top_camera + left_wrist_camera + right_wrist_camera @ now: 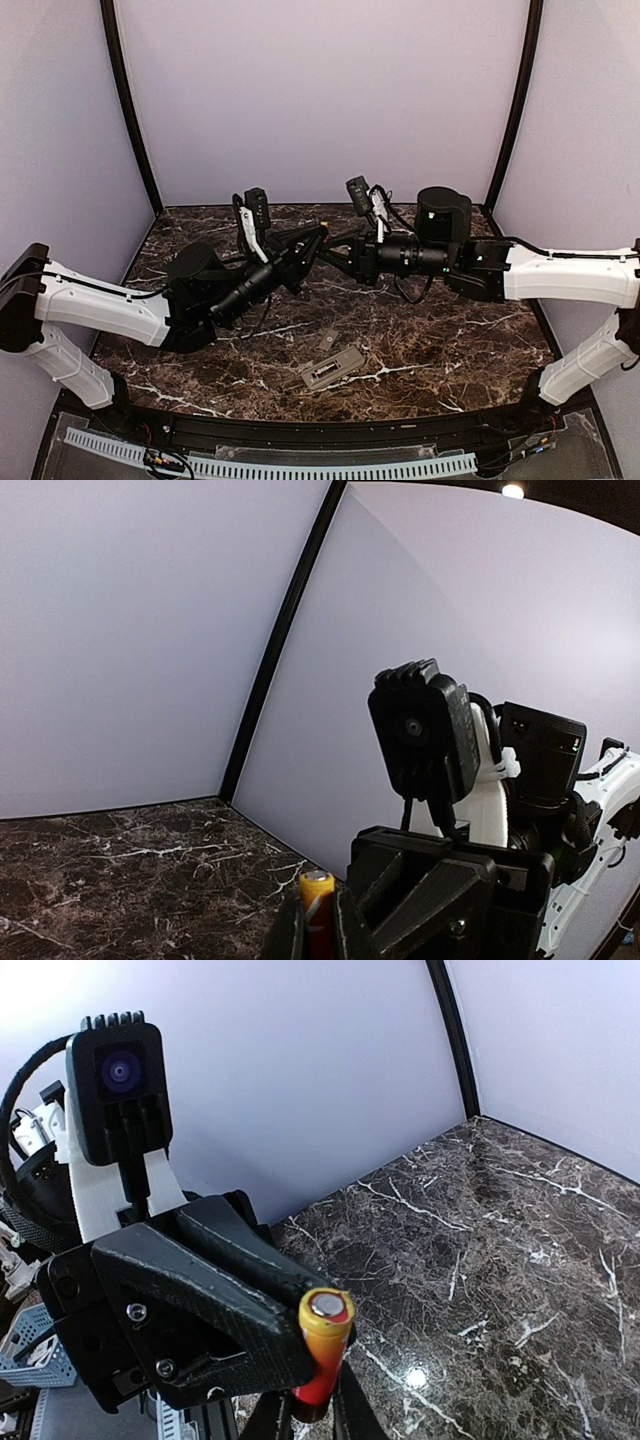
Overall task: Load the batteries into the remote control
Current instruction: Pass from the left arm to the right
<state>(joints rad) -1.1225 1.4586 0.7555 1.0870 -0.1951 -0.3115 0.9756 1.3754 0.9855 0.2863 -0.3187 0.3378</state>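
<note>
- Black two-finger left gripper [316, 935], stretched in from the left and raised above the table top: clenched on a slim red cylindrical battery [317, 905] with a yellow end, pinched between the fingers with the yellow end uppermost in the left wrist view.
- Battery in the air over the middle of the dark brown, white-veined marble table [450, 340], at the spot where both grippers meet tip to tip.
- Below that meeting point, nearer the front edge: small flat grey cover piece [327, 340], lying flat on the marble.
- Just beside it, nearer still: rectangular remote control [331, 368], greyish-beige back up, lying slantwise, a dark recess open in the back, well apart from both grippers.
- Black right gripper [306, 1422], stretched in from the right: fingers flanking the lower end of the battery in the right wrist view; clamped on it or only close around it, cannot tell.
</note>
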